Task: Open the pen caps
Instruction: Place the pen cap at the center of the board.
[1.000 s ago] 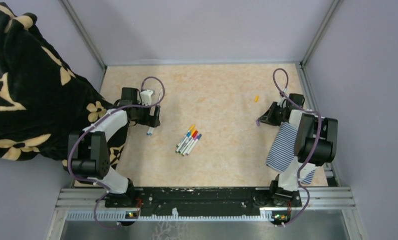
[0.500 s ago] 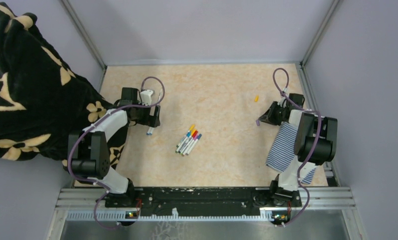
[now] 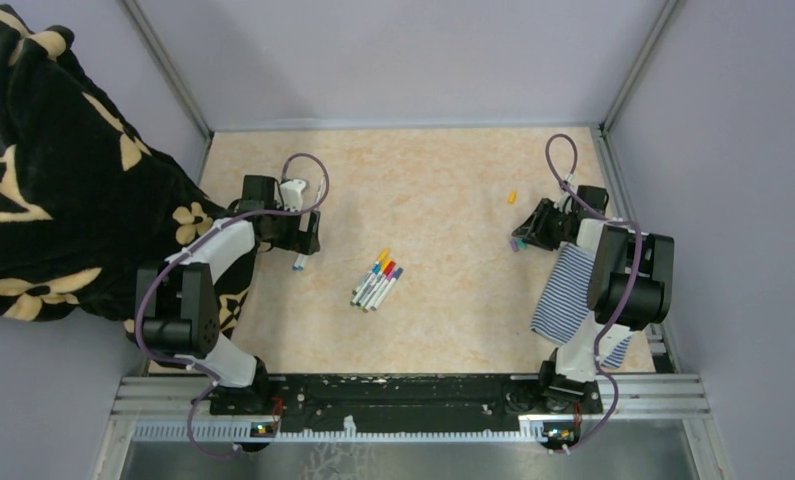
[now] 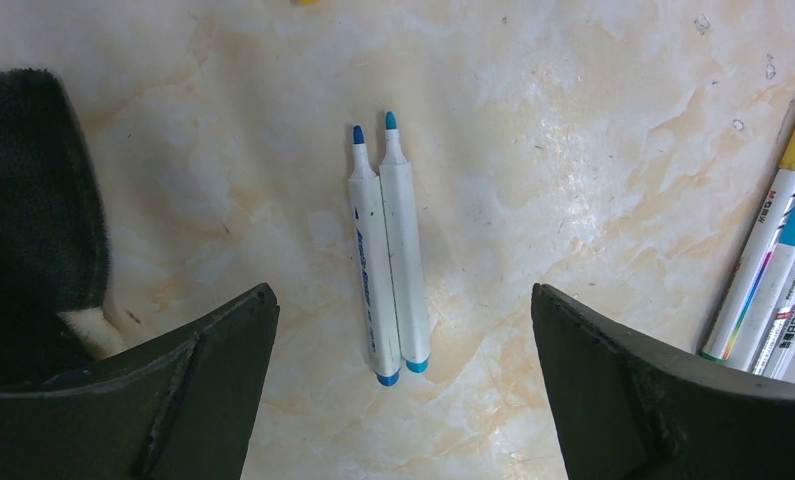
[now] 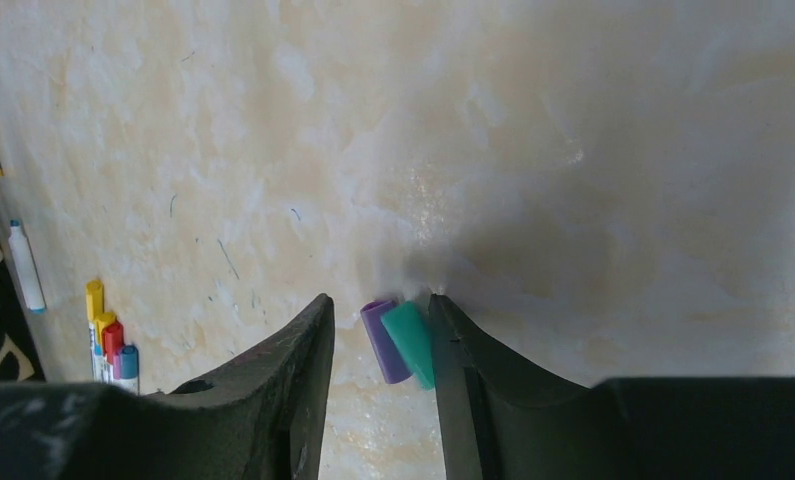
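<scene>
Flanking pens: black blanket left, striped cloth right.

Purple cap and teal cap sit inside the right claw.

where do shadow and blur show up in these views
Right wrist view: a dark shadow lies on the tabletop right of the purple cap and teal cap. Left wrist view: the two uncapped blue pens are sharp, while the left gripper's fingers are dark and soft. Top external view: evenly lit.
</scene>
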Controlling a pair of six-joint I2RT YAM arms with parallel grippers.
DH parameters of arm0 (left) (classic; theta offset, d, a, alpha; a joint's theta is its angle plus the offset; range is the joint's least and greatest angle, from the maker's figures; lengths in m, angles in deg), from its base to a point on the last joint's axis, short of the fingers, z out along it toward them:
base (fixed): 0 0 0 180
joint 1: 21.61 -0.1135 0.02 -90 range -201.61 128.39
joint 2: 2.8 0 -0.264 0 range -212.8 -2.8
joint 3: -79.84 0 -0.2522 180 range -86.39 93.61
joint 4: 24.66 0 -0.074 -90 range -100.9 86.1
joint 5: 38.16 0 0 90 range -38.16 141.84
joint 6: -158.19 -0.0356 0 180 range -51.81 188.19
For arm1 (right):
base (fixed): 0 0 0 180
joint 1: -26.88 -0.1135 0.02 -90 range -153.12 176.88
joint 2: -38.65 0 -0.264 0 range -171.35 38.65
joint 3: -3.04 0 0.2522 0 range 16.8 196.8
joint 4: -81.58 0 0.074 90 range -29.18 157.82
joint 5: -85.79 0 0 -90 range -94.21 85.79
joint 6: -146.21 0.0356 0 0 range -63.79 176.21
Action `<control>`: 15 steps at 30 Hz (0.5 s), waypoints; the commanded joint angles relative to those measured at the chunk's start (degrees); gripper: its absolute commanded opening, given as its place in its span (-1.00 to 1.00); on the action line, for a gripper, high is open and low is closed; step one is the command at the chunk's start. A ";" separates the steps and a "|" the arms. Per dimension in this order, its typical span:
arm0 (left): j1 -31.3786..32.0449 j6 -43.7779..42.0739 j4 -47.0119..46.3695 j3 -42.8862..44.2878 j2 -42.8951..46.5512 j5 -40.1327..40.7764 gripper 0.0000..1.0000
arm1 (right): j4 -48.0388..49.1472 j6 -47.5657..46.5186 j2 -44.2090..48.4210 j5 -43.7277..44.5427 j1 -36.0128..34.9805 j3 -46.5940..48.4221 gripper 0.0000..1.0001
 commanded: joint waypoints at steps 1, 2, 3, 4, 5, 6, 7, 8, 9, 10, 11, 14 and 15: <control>-0.40 -0.50 -1.11 -0.32 0.82 -0.76 0.99 | -0.95 -1.17 -0.93 2.42 -0.07 1.44 -0.18; -0.39 -0.56 -1.11 -0.29 0.75 -0.73 0.99 | -1.08 -1.11 -0.91 2.36 -0.05 1.44 -0.17; -0.38 -0.56 -1.18 -0.32 0.68 -0.77 0.99 | -1.06 -1.09 -0.82 2.27 -0.02 1.40 -0.16; -0.35 -0.46 -1.20 -0.34 0.64 -0.73 0.99 | -1.08 -1.02 -0.76 2.26 -0.09 1.35 -0.16; -0.40 -0.51 -1.20 -0.34 0.64 -0.77 0.99 | -1.06 -1.00 -0.56 2.22 -0.07 1.32 -0.16; -0.40 -0.50 -1.20 -0.34 0.63 -0.81 0.99 | -1.06 -1.00 -0.47 2.35 -0.07 1.31 -0.15; -0.40 -0.54 -1.20 -0.34 0.68 -0.84 0.99 | -1.17 -1.00 -0.39 2.48 -0.10 1.31 -0.15; -0.38 -0.58 -1.20 -0.37 0.64 -0.82 0.99 | -1.28 -1.00 -0.26 2.58 -0.03 1.39 -0.15; -0.33 -0.51 -1.20 -0.42 0.71 -0.90 0.99 | -1.46 -1.08 0.09 2.67 -0.07 1.40 -0.15; -0.37 -0.57 -1.14 -0.38 0.70 -0.94 0.99 | -1.65 -1.09 0.33 2.71 -0.09 1.40 -0.15; -0.40 -0.59 -1.12 -0.34 0.64 -1.17 0.99 | -1.81 -1.09 0.65 2.72 -0.07 1.33 -0.15; -0.33 -0.77 -0.70 -0.24 0.67 -1.75 0.99 | -3.49 -1.09 1.33 3.30 -0.07 1.56 -0.15; -0.39 -0.77 -0.69 -0.21 0.83 -1.72 0.99 | -4.71 -1.20 1.47 3.77 -0.07 1.79 -0.15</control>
